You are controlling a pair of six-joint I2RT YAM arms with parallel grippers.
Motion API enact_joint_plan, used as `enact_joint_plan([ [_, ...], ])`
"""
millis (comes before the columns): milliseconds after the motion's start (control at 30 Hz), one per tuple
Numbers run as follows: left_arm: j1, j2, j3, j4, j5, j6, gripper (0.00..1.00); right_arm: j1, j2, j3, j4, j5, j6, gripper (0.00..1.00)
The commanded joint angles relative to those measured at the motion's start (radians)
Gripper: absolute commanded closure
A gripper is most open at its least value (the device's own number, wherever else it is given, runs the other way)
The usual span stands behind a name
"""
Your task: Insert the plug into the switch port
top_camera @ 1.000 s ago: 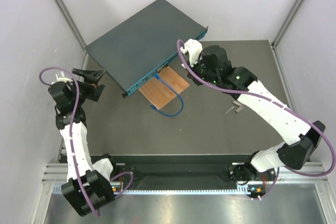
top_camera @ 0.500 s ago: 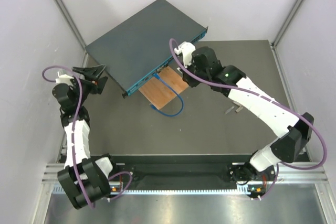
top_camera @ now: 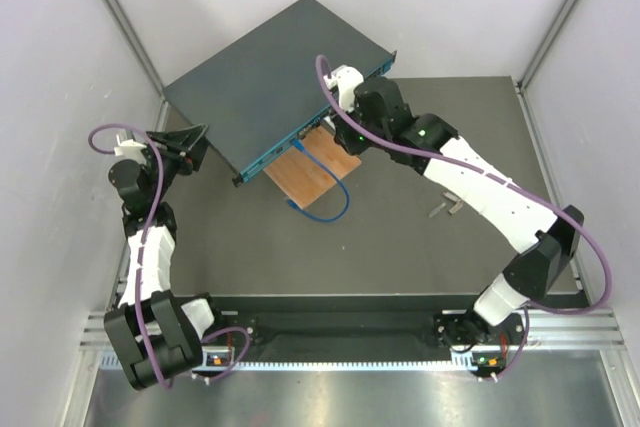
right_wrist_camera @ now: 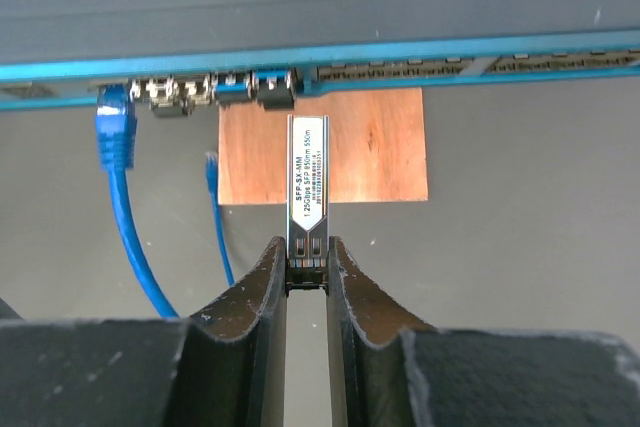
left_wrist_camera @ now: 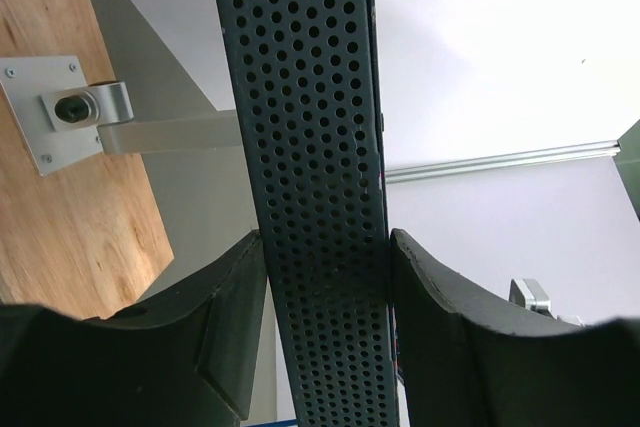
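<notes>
Two hands work a dark teal switch (top_camera: pixel 270 72) raised slantwise above the upper left centre of the table (top_camera: pixel 400 237). The left hand (left_wrist_camera: pixel 322 247), at the left of the overhead frame, is clamped across the switch's perforated end, one finger on each face. The right hand (right_wrist_camera: pixel 307 265) pinches a silver labelled plug (right_wrist_camera: pixel 307 172) between nearly closed fingers, its tip just short of the port row (right_wrist_camera: pixel 215 89) on the lighter teal face. A blue cable (right_wrist_camera: pixel 120 197) is plugged in at left. A wooden board (right_wrist_camera: pixel 375 147) lies below that face.
</notes>
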Motion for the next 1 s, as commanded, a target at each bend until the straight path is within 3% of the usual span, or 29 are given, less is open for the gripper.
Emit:
enact_joint_plan([
  [0, -0.026, 0.007, -0.007, 0.070, 0.012, 0.031, 0.78, 0.011, 0.030, 0.067, 0.003, 0.018, 0.038, 1.00],
  [167, -0.030, -0.004, -0.003, 0.052, 0.012, 0.048, 1.00, 0.011, 0.048, 0.097, -0.014, 0.012, 0.052, 1.00],
  [967, -0.055, -0.007, 0.033, -0.023, 0.000, 0.098, 1.00, 0.029, 0.094, 0.169, -0.078, 0.079, -0.062, 1.00],
])
